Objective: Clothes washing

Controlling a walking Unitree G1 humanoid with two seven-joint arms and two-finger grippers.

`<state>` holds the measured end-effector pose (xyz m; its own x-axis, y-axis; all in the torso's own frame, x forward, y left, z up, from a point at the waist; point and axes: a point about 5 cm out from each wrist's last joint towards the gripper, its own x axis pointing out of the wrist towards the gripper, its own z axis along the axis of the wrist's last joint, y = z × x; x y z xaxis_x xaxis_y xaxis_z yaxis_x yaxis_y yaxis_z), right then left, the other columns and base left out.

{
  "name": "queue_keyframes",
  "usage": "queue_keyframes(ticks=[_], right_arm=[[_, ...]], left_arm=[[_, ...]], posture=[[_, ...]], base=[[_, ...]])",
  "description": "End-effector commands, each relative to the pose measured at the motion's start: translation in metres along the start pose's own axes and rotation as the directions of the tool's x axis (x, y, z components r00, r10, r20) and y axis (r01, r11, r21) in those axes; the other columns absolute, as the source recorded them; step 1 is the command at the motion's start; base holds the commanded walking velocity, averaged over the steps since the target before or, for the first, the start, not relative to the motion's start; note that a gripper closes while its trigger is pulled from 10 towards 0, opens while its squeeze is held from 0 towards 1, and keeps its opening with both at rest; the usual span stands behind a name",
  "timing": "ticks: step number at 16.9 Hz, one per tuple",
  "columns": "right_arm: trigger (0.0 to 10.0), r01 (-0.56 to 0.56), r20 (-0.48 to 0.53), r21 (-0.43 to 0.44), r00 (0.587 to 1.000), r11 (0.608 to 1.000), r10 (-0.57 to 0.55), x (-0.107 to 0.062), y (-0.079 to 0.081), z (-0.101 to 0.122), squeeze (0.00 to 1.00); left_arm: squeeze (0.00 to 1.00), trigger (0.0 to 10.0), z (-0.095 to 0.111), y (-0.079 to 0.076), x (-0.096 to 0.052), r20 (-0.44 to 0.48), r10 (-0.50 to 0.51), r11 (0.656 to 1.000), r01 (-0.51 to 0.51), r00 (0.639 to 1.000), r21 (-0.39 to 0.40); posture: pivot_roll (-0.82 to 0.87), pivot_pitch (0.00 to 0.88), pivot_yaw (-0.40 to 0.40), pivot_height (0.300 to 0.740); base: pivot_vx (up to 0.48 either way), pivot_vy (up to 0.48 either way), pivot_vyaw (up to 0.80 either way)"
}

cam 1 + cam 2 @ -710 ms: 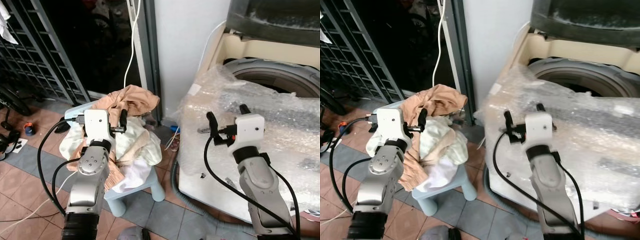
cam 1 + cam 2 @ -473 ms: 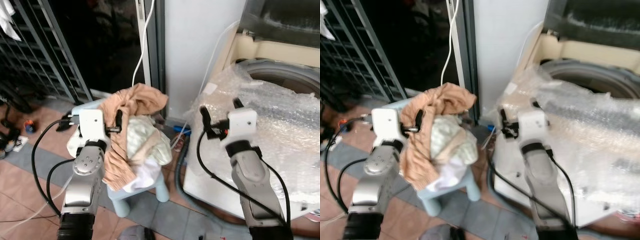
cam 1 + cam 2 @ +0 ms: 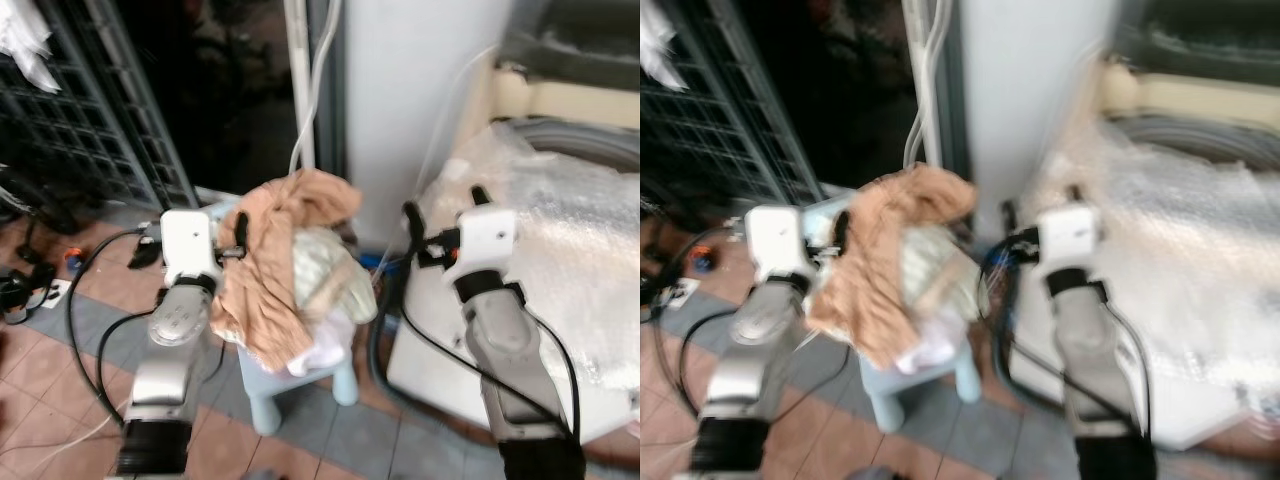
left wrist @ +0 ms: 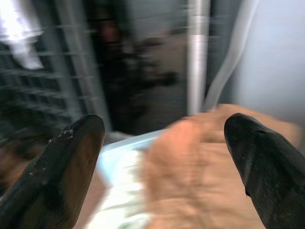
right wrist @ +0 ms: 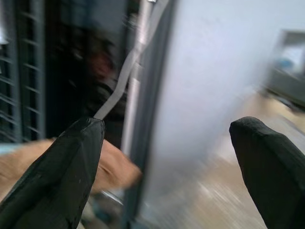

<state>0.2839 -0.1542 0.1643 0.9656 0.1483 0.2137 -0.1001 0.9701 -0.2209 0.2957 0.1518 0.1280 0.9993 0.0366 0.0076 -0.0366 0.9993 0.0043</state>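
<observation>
A pile of clothes [image 3: 290,275] sits heaped on a small pale-blue stool [image 3: 300,385], which stands on the tiled floor [image 3: 60,400] beside the washing machine [image 3: 560,250]. The top piece, a tan garment [image 3: 275,265], drapes over the heap with its long axis running from the crumpled peak near the white wall [image 3: 420,90] down toward the robot, its lower end hanging over the stool's front edge; a pale green-white cloth [image 3: 325,285] lies under it.

The left claw [image 3: 205,222] is held up just beside the pile's left flank, fingers spread wide and grasping nothing (its wrist view shows the tan cloth in the gap between the two black fingers [image 4: 66,167], though too blurred to tell touch from nearness). The right claw [image 3: 440,215] is likewise released and empty, raised at the front corner of the plastic-wrapped machine, with the pile to its left and a little lower.
</observation>
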Motion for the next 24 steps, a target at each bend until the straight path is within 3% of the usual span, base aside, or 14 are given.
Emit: queue_keyframes(ticks=[1,5,9,13,17,19,21,24], right_arm=[[10.0,-0.026,-0.006,-0.009,1.000,1.000,0.026,0.004,-0.001,-0.002,0.00],[10.0,-0.041,0.011,-0.026,0.999,0.999,0.042,0.008,-0.002,0.003,0.00],[10.0,-0.055,-0.038,-0.024,0.998,0.998,0.054,0.007,-0.007,-0.008,0.00],[10.0,-0.056,-0.136,-0.033,0.989,0.998,0.051,0.000,0.000,-0.023,0.00],[10.0,-0.069,-0.144,-0.038,0.988,0.997,0.063,0.007,0.007,-0.025,0.00],[10.0,-0.087,-0.161,-0.026,0.984,0.996,0.082,0.001,0.010,-0.024,0.00],[10.0,-0.199,-0.264,-0.035,0.947,0.979,0.183,-0.009,0.021,-0.041,0.00],[10.0,-0.226,-0.347,0.027,0.911,0.974,0.222,-0.011,0.028,-0.053,0.00]], left_arm=[[0.00,10.0,0.000,0.002,-0.002,-0.004,0.040,0.999,-0.040,0.999,-0.015],[0.00,10.0,-0.009,0.006,-0.010,-0.042,0.082,0.996,-0.084,0.996,-0.038],[0.00,10.0,-0.003,0.004,-0.001,-0.033,0.050,0.998,-0.052,0.998,-0.047],[0.00,10.0,-0.015,0.009,-0.003,-0.063,0.057,0.995,-0.062,0.996,-0.077],[0.00,10.0,-0.017,0.007,-0.004,-0.073,0.014,0.999,-0.017,0.997,-0.035],[0.00,10.0,-0.022,0.010,-0.012,-0.086,0.021,0.999,-0.025,0.996,-0.044],[0.00,10.0,-0.020,0.007,-0.019,-0.083,0.018,0.998,-0.024,0.996,-0.063],[0.00,10.0,-0.023,0.007,-0.024,-0.102,0.006,0.998,-0.011,0.995,-0.054]], posture=[[-0.05,0.000,0.067,0.740],[-0.06,0.000,0.069,0.740],[-0.08,0.000,0.083,0.740],[-0.09,0.000,0.075,0.740],[-0.09,0.000,0.078,0.740],[-0.07,0.000,0.069,0.740],[-0.06,0.000,0.070,0.740],[-0.06,0.000,0.074,0.740]], base=[[0.000,0.000,0.80],[0.000,0.000,0.80],[0.000,0.000,0.67],[0.000,0.000,0.00],[0.000,0.000,0.00],[0.000,0.000,0.00],[0.309,0.000,0.00],[0.368,0.000,0.00]])
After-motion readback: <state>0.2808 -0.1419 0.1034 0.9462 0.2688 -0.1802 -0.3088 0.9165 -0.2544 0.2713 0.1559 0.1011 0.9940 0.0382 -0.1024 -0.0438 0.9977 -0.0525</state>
